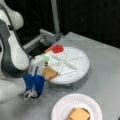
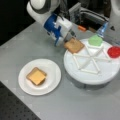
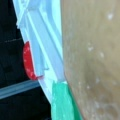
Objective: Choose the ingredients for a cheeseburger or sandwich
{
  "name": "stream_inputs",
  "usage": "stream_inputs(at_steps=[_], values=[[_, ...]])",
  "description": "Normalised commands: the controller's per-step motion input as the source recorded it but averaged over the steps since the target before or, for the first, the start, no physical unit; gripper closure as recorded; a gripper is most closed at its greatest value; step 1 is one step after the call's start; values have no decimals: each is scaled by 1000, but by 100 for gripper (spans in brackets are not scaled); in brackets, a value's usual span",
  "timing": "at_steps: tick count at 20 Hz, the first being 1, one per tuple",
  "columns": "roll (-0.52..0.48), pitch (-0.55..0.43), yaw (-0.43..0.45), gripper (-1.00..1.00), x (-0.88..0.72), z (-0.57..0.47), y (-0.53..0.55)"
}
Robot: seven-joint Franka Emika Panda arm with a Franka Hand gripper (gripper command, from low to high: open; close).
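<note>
By the open tool [image 2: 68, 40], the toast square [image 2: 74, 45] sits flat, cornerwise.

Grey table [image 2: 30, 45] bears paper plate [image 2: 52, 80], white divided tray [image 2: 105, 75]

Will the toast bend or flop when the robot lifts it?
Probably not. The toast at the end effector sticks out flat past the tray rim without sagging, so it looks stiff. It is thin, so likely light. It is square and flat, so it shouldn't roll.
</note>
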Motion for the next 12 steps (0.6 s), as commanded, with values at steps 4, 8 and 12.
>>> stream_inputs(at_steps=[4,8,12], values=[[-85,-168,-192,100,-111,59,178],[-88,-180,-186,100,-104,55,167],[-87,-186,-182,100,-102,53,157]])
